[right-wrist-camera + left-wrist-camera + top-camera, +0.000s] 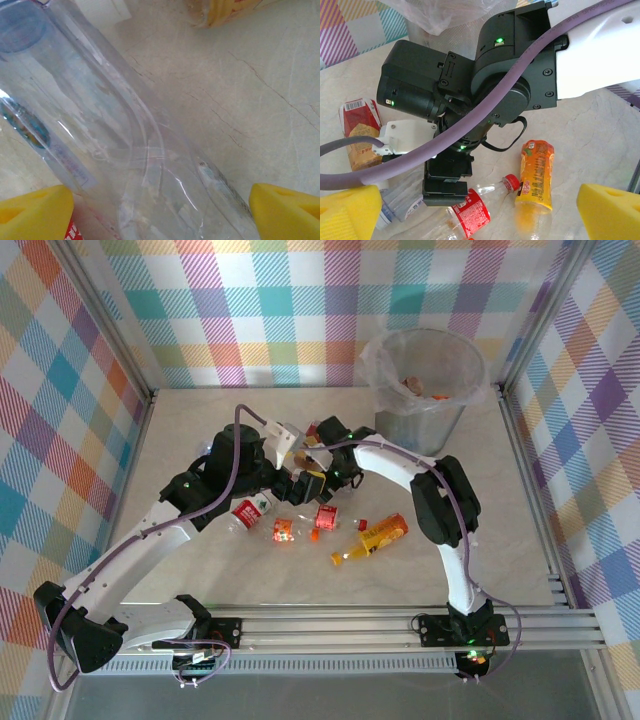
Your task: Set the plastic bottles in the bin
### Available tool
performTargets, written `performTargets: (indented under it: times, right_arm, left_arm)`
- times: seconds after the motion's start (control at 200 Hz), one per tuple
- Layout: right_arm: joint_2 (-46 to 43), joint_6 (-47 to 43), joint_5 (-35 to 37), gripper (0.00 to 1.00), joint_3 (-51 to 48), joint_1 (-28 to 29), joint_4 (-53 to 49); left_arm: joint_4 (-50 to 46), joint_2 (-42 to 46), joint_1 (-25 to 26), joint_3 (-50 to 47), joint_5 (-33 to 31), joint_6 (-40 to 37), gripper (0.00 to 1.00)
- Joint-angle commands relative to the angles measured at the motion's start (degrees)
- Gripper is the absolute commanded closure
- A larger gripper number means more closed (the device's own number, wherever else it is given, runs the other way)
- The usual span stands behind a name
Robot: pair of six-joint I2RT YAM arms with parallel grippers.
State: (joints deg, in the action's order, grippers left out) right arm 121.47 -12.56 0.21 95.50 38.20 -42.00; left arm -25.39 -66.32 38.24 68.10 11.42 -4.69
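Plaid walls (250, 310) are ringing a pale, marble-look tabletop (190, 430), and both my arms are hanging over its middle. Plastic bottles (325, 517) are lying scattered there, among them an orange bottle (378, 536) and a red-labelled bottle (250, 510). All are sitting well apart from the bin (420, 425), which is standing at the far right with a few orange items inside. My right jaws are spread wide, yellow fingertips (35, 212) straddling a clear bottle (125, 150) lying flat; I cannot tell whether they are touching it. My left jaws are likewise released and gripping nothing, fingertips (610, 210) hovering wide apart above my right wrist (485, 90).
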Motion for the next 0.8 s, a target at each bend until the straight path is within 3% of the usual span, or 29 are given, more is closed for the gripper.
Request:
performTargets:
  times: [0.0, 0.27, 0.61, 0.795]
  right_arm:
    - [0.01, 0.1, 3.26, 0.14, -1.94, 0.48, -0.4]
    - [-2.13, 3.81, 4.69, 0.21, -6.38, -1.15, 2.0]
    - [-4.69, 6.13, 4.03, 0.39, -10.0, -3.46, 3.43]
    - [-7.82, 6.23, 3.49, 0.43, -12.81, -3.92, 5.37]
  left_arm:
    - [0.32, -0.28, 0.76, 1.42, 0.18, 0.55, 0.0]
    - [0.3, -0.3, 0.78, 1.46, 0.51, 0.6, 0.0]
    - [0.43, -0.26, 0.78, 1.51, 0.74, 0.8, 0.0]
    - [0.47, -0.25, 0.76, 1.36, 0.44, 0.8, 0.0]
